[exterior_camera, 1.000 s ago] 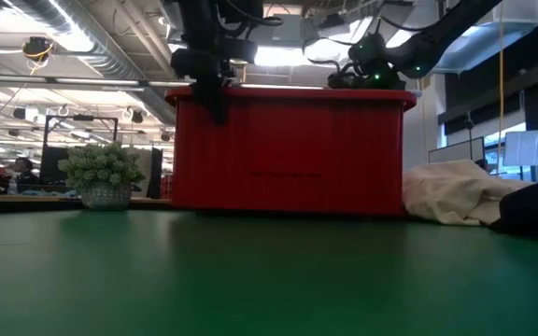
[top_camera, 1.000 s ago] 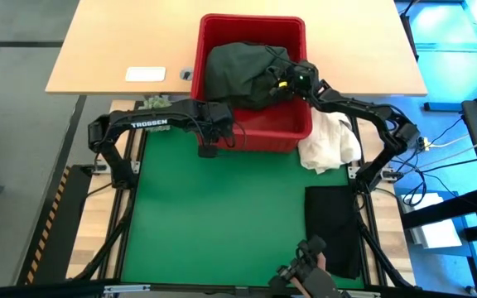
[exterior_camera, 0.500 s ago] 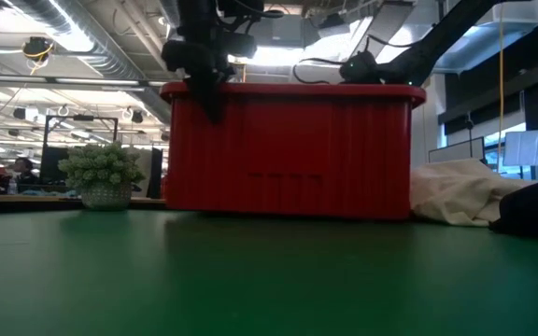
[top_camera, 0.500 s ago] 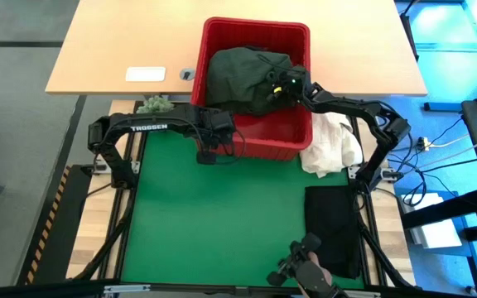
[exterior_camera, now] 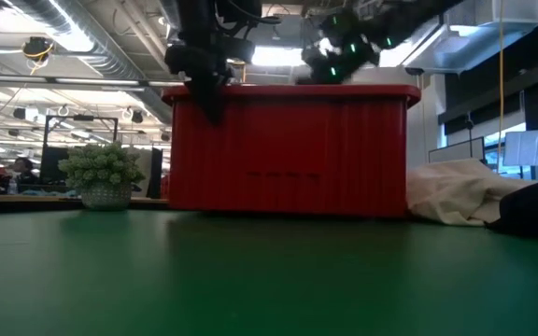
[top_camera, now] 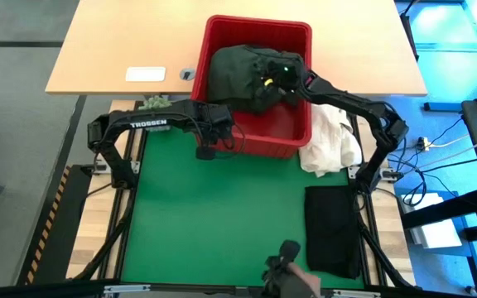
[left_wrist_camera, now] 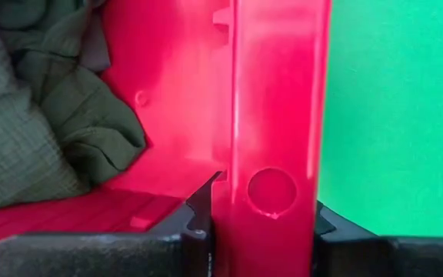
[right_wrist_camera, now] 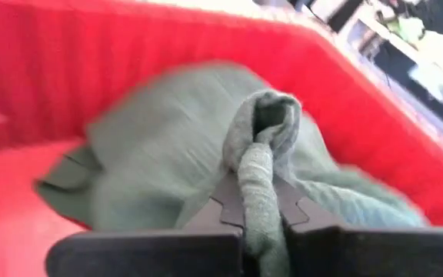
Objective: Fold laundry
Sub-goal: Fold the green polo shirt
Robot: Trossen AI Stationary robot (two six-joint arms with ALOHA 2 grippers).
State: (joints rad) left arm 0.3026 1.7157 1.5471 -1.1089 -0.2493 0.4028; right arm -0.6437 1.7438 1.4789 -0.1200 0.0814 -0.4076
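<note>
Gripping was the story at that moment: your right gripper [right_wrist_camera: 256, 219] had its fingers clamped on a bunched fold of the dark green garment [top_camera: 243, 73], and that fold stood up between the pads in the right wrist view. The garment sat heaped inside the red basket [top_camera: 297, 136], which was at about 12 o'clock on the green mat [top_camera: 214, 215], half on the wooden table behind it. From above, the right gripper [top_camera: 273, 80] was over the heap's 3 o'clock side, so the bulk of the cloth lay toward 9 o'clock from the fingers.

Your left gripper [left_wrist_camera: 261, 223] was pinched on the basket's front wall, one finger inside and one outside, near the 7 o'clock corner of the basket. My guess is it was steadying the thing while the right pulled.

The heap's long axis ran roughly 9 to 3 across the basket, so you'd probably have needed a lift straight up before swinging to 6 o'clock, else the trailing cloth could snag the rim. A folded black garment [top_camera: 331, 230] lay at about 4 o'clock on the mat, and a cream cloth heap [top_camera: 331, 142] sat just beside the basket.
</note>
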